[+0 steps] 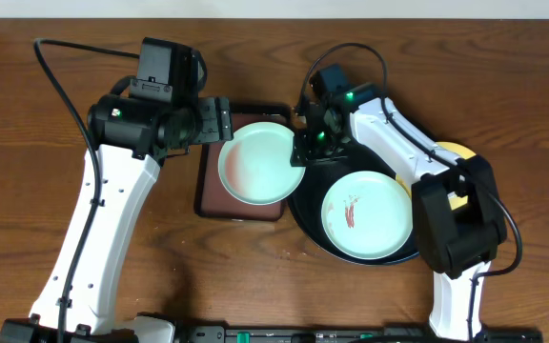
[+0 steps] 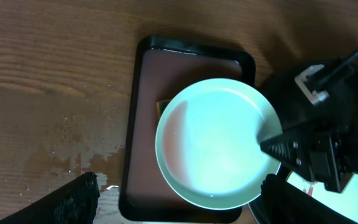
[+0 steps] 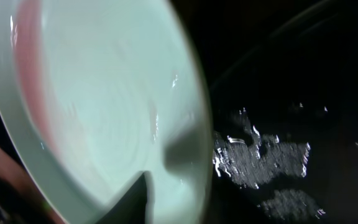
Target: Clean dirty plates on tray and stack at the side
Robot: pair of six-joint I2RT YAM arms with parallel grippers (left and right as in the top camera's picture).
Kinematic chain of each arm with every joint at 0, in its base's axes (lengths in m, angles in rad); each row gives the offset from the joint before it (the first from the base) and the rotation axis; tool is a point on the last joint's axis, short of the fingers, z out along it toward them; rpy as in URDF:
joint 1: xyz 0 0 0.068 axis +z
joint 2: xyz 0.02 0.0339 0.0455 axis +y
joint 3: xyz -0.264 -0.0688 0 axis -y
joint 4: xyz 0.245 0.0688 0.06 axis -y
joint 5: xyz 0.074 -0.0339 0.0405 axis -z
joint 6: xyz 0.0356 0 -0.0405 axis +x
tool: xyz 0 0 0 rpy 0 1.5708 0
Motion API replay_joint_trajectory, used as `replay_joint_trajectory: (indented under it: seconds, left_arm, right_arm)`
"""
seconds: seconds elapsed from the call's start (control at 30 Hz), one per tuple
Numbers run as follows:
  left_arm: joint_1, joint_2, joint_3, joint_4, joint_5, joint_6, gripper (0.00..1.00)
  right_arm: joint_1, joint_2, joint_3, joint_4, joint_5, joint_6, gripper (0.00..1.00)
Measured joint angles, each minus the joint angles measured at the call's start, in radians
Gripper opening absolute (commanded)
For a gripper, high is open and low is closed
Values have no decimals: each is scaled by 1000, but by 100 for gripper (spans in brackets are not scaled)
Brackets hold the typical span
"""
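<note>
A pale mint plate with a faint reddish tint on its left side sits tilted over the small rectangular tray. My right gripper is closing on its right rim, one finger lying on the plate's inner face. Inside the round black tray lies a second mint plate with red-brown smears. A yellow plate peeks out from under the right arm. My left gripper hangs open above the held plate's left side and holds nothing.
The rectangular black tray with a maroon inside lies under the held plate, just left of the round tray. Wet marks show on the wood to its left. Bare wooden table spreads at the far left and along the front.
</note>
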Motion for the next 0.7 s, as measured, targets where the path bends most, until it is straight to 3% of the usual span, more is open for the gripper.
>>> replay_joint_trajectory:
  seconds: [0.07, 0.37, 0.7]
  left_arm:
    - [0, 0, 0, 0, 0, 0, 84]
    - [0, 0, 0, 0, 0, 0, 85]
    - [0, 0, 0, 0, 0, 0, 85]
  right_arm:
    - [2, 1, -4, 20, -4, 2, 1]
    - [-17, -9, -3, 36, 46, 7, 1]
    - [-8, -103, 64, 161, 305, -64, 1]
